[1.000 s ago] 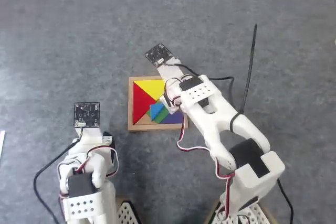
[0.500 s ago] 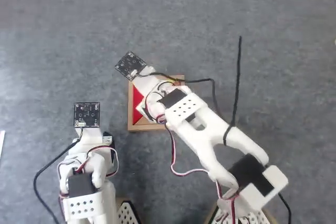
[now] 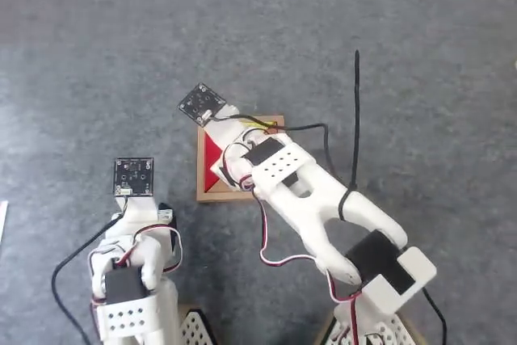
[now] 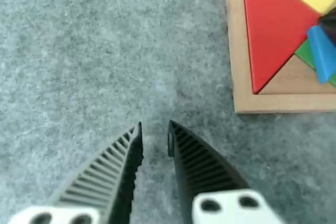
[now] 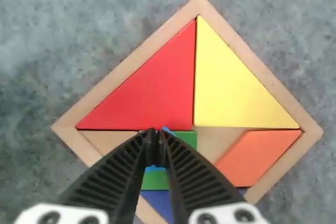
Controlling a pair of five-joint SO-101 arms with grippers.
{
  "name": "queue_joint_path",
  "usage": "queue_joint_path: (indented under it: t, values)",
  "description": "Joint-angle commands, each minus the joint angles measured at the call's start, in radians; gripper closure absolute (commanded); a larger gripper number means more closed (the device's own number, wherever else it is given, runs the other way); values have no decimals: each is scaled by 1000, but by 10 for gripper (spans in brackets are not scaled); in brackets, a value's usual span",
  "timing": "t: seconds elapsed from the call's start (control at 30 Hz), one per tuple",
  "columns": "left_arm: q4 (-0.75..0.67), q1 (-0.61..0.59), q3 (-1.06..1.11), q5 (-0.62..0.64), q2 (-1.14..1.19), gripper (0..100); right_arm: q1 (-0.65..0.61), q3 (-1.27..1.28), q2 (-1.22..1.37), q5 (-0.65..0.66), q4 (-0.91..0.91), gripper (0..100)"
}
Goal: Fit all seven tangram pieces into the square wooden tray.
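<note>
We see a grey worktop [image 3: 97, 62] carrying the square wooden tray [image 5: 126, 71] at its middle. The right arm [image 3: 315, 199] stretches over the tray, and the left arm [image 3: 133, 264] sits well apart, near the front edge. In the tray lie a red triangle [image 5: 152, 93], a yellow triangle [image 5: 226, 87], an orange parallelogram [image 5: 257, 150] and a green piece [image 5: 181, 139]. The right gripper [image 5: 156, 132] has its fingers pinched on a small blue piece [image 4: 321, 53], tilted over the green one. The left gripper [image 4: 155, 127] hangs above bare worktop, fingers slightly parted and holding nothing.
</note>
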Motion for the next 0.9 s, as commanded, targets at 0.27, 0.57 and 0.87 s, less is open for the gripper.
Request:
queue_joint_path:
  t: [0.27, 0.57, 0.87]
  values:
    - [3, 3, -12, 0, -18, 919, -4, -5, 16, 68, 31, 991]
    - [3, 3, -12, 0, -18, 919, -1, -9, 67, 149, 56, 991]
    - [3, 3, -12, 0, -18, 919, 76, -46, 74, 319, 157, 991]
